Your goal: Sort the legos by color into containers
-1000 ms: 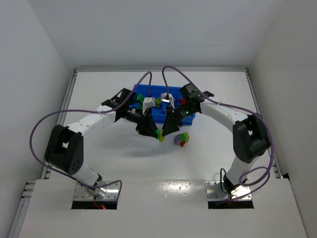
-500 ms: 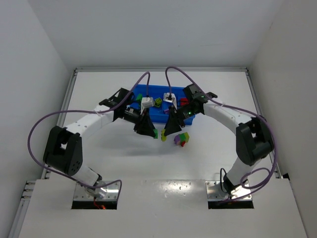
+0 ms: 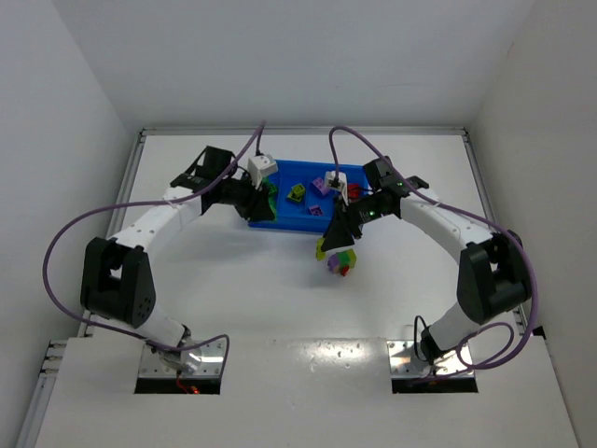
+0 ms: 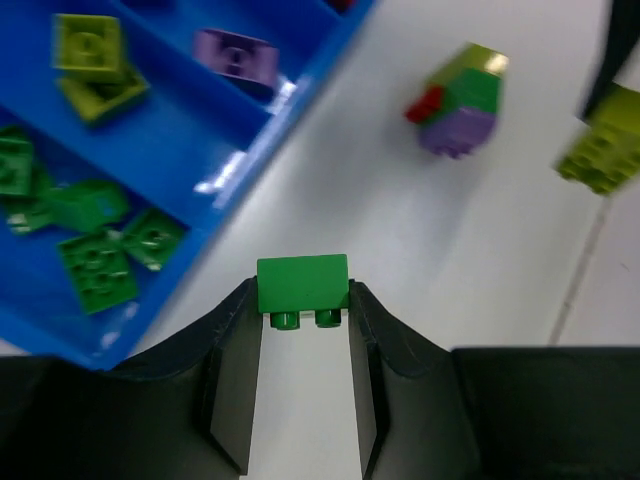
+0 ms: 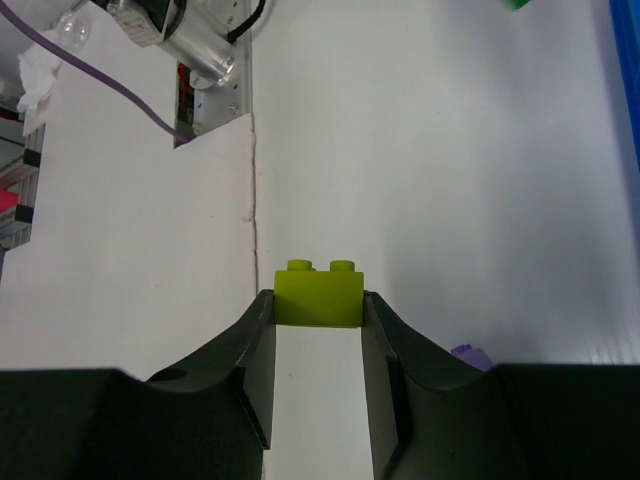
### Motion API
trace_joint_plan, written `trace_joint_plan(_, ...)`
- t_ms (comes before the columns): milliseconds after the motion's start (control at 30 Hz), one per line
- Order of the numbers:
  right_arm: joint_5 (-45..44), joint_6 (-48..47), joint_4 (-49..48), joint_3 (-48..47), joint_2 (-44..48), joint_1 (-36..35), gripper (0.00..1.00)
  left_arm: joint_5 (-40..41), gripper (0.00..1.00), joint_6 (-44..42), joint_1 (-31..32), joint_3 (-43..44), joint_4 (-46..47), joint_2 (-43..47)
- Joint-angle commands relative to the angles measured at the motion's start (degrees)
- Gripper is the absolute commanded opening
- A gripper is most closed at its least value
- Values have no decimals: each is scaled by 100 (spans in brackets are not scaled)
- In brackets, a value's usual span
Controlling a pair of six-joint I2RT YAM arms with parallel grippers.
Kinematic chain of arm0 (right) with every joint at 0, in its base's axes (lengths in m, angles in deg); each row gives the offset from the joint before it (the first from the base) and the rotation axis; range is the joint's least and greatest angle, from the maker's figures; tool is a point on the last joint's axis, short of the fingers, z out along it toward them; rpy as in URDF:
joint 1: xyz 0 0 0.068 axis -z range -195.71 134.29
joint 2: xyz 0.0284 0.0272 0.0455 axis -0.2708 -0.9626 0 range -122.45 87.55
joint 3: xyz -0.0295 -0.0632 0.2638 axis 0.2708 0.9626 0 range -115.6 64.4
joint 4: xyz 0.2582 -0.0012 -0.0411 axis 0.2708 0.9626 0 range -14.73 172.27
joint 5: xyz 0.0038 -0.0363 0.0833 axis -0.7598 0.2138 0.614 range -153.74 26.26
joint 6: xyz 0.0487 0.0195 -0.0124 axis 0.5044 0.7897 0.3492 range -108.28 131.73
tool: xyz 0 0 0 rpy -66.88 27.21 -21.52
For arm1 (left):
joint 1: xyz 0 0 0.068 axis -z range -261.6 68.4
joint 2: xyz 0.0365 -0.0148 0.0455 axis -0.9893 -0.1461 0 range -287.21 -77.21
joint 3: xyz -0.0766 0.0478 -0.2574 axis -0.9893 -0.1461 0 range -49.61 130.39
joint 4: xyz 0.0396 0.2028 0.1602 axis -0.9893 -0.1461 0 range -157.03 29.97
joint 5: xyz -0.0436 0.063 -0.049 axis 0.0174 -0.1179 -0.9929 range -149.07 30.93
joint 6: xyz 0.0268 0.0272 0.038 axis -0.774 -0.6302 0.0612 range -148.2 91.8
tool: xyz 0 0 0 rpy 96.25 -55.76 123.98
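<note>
Both arms have drawn apart from the spot just in front of the tray where they met a second ago. The left fingers (image 3: 265,207) have swung out to the tray's 9 o'clock end, and the right fingers (image 3: 332,235) have shifted toward 3 o'clock, each carrying off one piece.

The left fingers are clamped on a green brick (image 4: 302,283), its studs pointing back toward the wrist. In the left wrist view it shows against the white worktop (image 3: 233,280), just beside the outer wall of the blue tray (image 4: 215,185).

The right fingers are clamped on a yellow-green brick (image 5: 319,297), studs pointing away from the wrist. It is held off the worktop at 6 o'clock of the tray's right half.

A multicolour stack (image 3: 343,262) of yellow-green, green, red and purple lies on the worktop at 5 o'clock of the right fingers, apart from the tray.

Inside the tray, loose green bricks (image 4: 90,240) fill the compartment at the 9 o'clock end. Yellow-green bricks (image 4: 90,60) lie in the next one and a purple brick (image 4: 235,55) in the third. Something red (image 3: 352,191) sits at the 3 o'clock end.
</note>
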Motion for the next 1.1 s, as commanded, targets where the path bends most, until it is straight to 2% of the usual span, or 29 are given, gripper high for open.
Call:
trace_joint_plan(0, -1, -174, -202, -148, 27, 7, 1, 1231, 0, 811, -50, 339, 1169, -286)
trace_joint_plan(133, -123, 18, -271, -148, 27, 7, 1, 2197, 0, 1022, -50, 935, 1240, -962)
trace_joint_plan(200, -176, 71, -351, -148, 27, 7, 1, 2331, 0, 1023, -50, 1156, 1240, -1287)
trace_joint_plan(267, -229, 72, -404, -148, 27, 7, 1, 2558, 5, 1075, -50, 1244, 1310, -1446)
trace_joint_plan(300, -290, 124, -456, -148, -25, 7, 1, 2638, 10, 1128, -50, 1245, 1362, -1517)
trace_joint_plan(367, -352, 186, -518, -200, -26, 7, 1, 2918, 36, 1215, -50, 1367, 1415, -1710)
trace_joint_plan(400, -413, 282, -518, -200, -26, 7, 1, 2920, 45, 1216, -50, 1368, 1415, -1772)
trace_joint_plan(500, -537, 492, -762, -253, -87, 7, 1, 2982, 61, 1269, -102, 1491, 1468, -1904)
trace_joint_plan(567, -677, 634, -948, -253, -87, 7, 1, 2842, 64, 1444, -102, 1491, 1547, -1904)
trace_joint_plan(667, -1018, 1064, -1422, -375, -87, 7, 1, 2945, 64, 2136, -102, 1640, 1609, -1659)
trace_joint_plan(700, -1142, 1309, -1528, -437, -200, 7, 1, 3199, 64, 2348, -102, 1710, 1609, -1406)
trace_joint_plan(800, -1679, 1905, -1879, -841, -438, -63, 1, 3025, 64, 2464, -207, 1580, 1599, -659)
trace_joint_plan(833, -1836, 2074, -2089, -1085, -665, -63, 1, 3025, 64, 2464, -208, 1414, 1678, -99)
trace_joint_plan(867, -1942, 2250, -2178, -1210, -789, -63, 1, 2973, 71, 2264, -208, 1334, 1679, 167)
trace_joint_plan(933, -2197, 2601, -2371, -1621, -1044, -115, 1, 3200, 97, 2262, -269, 1062, 1679, 712)
trace_joint_plan(967, -2294, 2673, -2373, -1755, -1297, -116, 1, 3201, 100, 2262, -478, 669, 1914, 1255)
trace_joint_plan(1000, -2399, 2743, -2425, -2017, -1430, -177, 1, 2740, 100, 2262, -602, 500, 1969, 1486)
trace_joint_plan(1067, -2637, 2805, -2425, -2273, -1677, -247, 3, 2586, 100, 2130, -752, 393, 1707, 1866)
